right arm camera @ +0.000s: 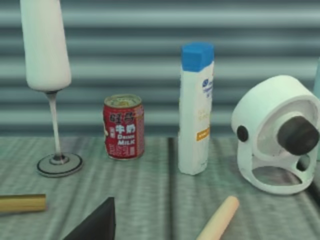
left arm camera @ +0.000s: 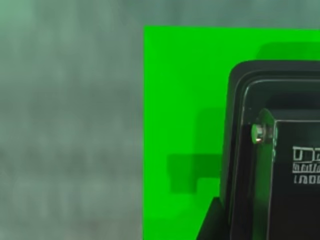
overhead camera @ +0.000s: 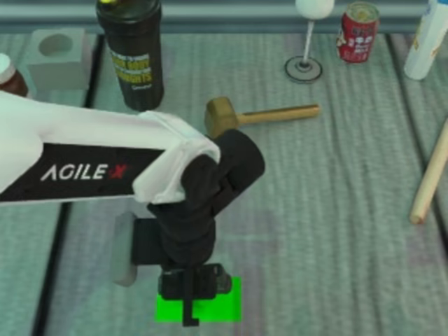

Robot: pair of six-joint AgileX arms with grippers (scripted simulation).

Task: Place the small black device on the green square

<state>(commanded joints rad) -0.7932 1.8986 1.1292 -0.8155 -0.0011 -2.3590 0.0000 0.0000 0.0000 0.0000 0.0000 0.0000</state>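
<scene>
The green square (overhead camera: pixel 225 305) lies near the table's front edge, left of centre. My left gripper (overhead camera: pixel 192 292) hangs straight over it, shut on the small black device (overhead camera: pixel 212 281), which sits low over the square's back half. In the left wrist view the device (left arm camera: pixel 280 175) fills the side of the picture, with a metal rivet and a white label, over the green square (left arm camera: pixel 185 100). One dark finger (left arm camera: pixel 212 225) lies against its flank. My right arm is out of the top view; its wrist view shows one finger (right arm camera: pixel 100 225) set wide, the gripper open and empty.
Behind the arm lie a wooden hammer (overhead camera: pixel 259 115) and a tall black shaker bottle (overhead camera: pixel 133 52). A wine glass (overhead camera: pixel 306 66), red can (overhead camera: pixel 358 31) and white bottle (overhead camera: pixel 427 42) stand at the back right. A rolling pin (overhead camera: pixel 434 171) lies at right, near a white fan (right arm camera: pixel 277 135).
</scene>
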